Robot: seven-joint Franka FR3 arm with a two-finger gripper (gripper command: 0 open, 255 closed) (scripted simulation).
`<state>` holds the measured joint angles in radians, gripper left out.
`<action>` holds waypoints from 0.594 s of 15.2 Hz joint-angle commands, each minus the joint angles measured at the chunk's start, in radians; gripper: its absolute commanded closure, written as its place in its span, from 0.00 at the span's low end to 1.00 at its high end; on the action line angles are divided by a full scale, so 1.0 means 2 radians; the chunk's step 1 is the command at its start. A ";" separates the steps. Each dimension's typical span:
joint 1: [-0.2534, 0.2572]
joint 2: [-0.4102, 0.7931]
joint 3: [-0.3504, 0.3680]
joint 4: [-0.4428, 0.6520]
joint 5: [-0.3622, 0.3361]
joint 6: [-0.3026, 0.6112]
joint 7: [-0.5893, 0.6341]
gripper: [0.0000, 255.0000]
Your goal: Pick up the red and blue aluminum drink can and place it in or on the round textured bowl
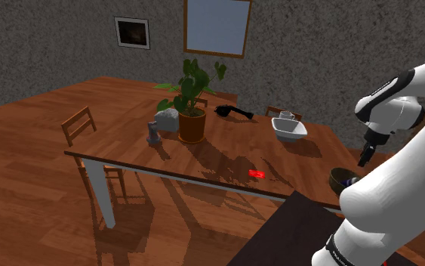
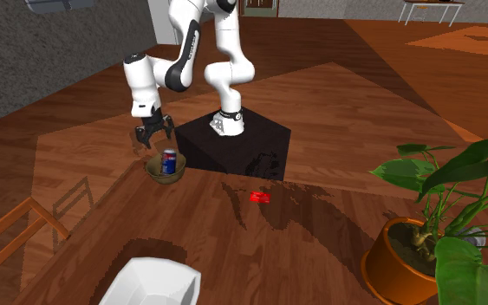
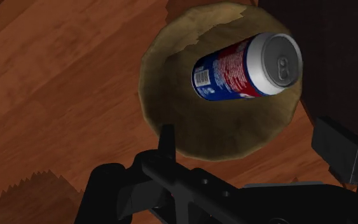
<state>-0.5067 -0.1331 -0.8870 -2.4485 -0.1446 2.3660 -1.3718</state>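
Black claw (image 2: 154, 139), jaws apart, above bowl (image 2: 159, 178)

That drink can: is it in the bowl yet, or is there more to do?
Done, by the look of it: the red and blue can sits inside the brownish bowl. In hand: nothing. The gripper hangs open just above the bowl, its fingers apart and touching neither can nor bowl. Left: probably only for the gripper to draw back from the bowl.
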 commanded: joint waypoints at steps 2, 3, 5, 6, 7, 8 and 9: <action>-0.009 -0.042 0.017 0.016 -0.034 -0.049 0.028 0.00; -0.010 -0.042 0.018 0.016 -0.034 -0.049 0.028 0.00; -0.010 -0.042 0.018 0.016 -0.034 -0.049 0.028 0.00; -0.010 -0.042 0.018 0.016 -0.034 -0.049 0.028 0.00; -0.010 -0.042 0.018 0.016 -0.034 -0.049 0.028 0.00; -0.010 -0.042 0.018 0.016 -0.034 -0.049 0.028 0.00; -0.010 -0.042 0.018 0.016 -0.034 -0.049 0.028 0.00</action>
<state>-0.5274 -0.2163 -0.8512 -2.4171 -0.2121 2.2684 -1.3157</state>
